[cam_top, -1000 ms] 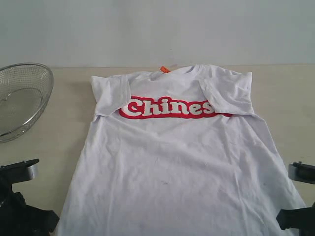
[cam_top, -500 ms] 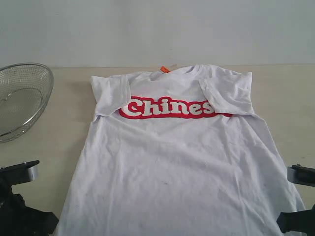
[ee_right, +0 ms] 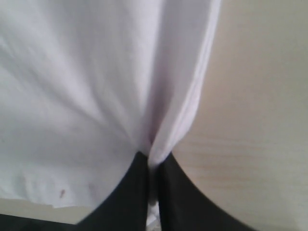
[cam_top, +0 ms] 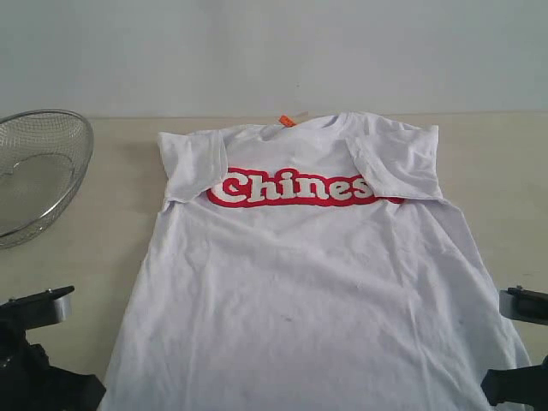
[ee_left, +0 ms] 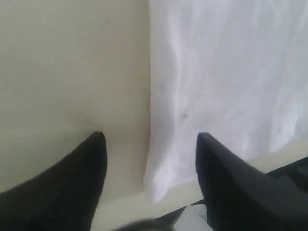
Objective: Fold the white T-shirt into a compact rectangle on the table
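- The white T-shirt (cam_top: pixel 317 282) lies flat and face up in the middle of the bench (cam_top: pixel 103 223). Its collar is toward the wall (cam_top: pixel 274 51) and its hem is toward the near edge.
- Both sleeves are turned inward onto the body. The sleeve on the right of the exterior view (cam_top: pixel 398 163) covers the end of the red band (cam_top: pixel 295 188) of white lettering.
- An orange neck tag (cam_top: pixel 287 121) shows at the collar.
- Open bench surface runs along both long sides of the shirt. The strip on the left of the exterior view is the wider of the two.
- The left end effector (ee_left: pixel 150 139) stands partly open and holds nothing. It straddles the shirt's side edge close to the hem corner, with one finger (ee_left: pixel 91 159) over bare bench and the other over fabric. Whether the tips touch the surface cannot be told.
- The right end effector (ee_right: pixel 152 156) is closed. Its two tips pinch a raised fold of the shirt's opposite side edge, and creases fan out from the pinch across the cloth.
- A wire mesh bowl (cam_top: pixel 38 171) sits at the far left of the bench, well apart from the shirt and beyond the left arm.
- Nothing lies on top of the shirt between the two arms.
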